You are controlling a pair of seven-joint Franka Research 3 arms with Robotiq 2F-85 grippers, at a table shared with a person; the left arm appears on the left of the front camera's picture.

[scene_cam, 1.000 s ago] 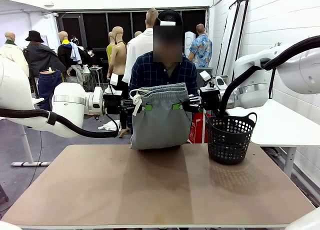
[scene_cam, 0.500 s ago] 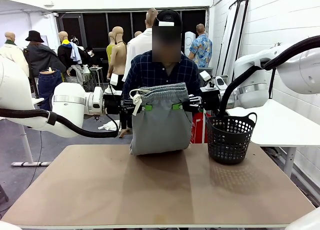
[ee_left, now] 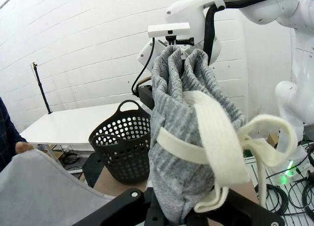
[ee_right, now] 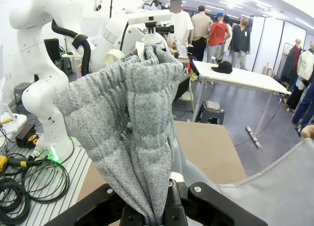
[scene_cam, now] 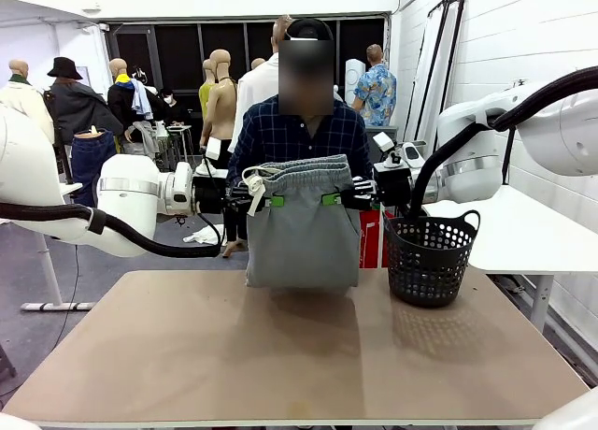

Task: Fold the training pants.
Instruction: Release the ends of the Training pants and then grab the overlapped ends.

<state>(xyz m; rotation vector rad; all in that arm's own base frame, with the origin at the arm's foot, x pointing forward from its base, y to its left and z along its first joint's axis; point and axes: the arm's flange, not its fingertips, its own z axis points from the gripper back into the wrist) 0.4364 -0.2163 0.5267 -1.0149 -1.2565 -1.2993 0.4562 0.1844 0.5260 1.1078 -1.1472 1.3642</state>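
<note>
The light grey training pants (scene_cam: 303,234) hang folded above the far edge of the table, their ribbed waistband stretched between both grippers. My left gripper (scene_cam: 271,201) is shut on the waistband's left end, where the white drawstring (scene_cam: 254,187) dangles. My right gripper (scene_cam: 333,199) is shut on the right end. In the left wrist view the bunched waistband (ee_left: 186,137) and drawstring (ee_left: 221,147) rise from between the fingers. The right wrist view has the waistband (ee_right: 135,132) clamped the same way. A person stands behind the pants, one hand showing at the cloth's left edge.
A black perforated basket (scene_cam: 430,257) stands at the table's far right. The brown table (scene_cam: 299,355) spreads bare in front of the pants. A white table (scene_cam: 523,229) is off to the right.
The hanging lower part of the pants has swung slightly to the right and away from the table edge. Both grippers keep their hold and their places.
</note>
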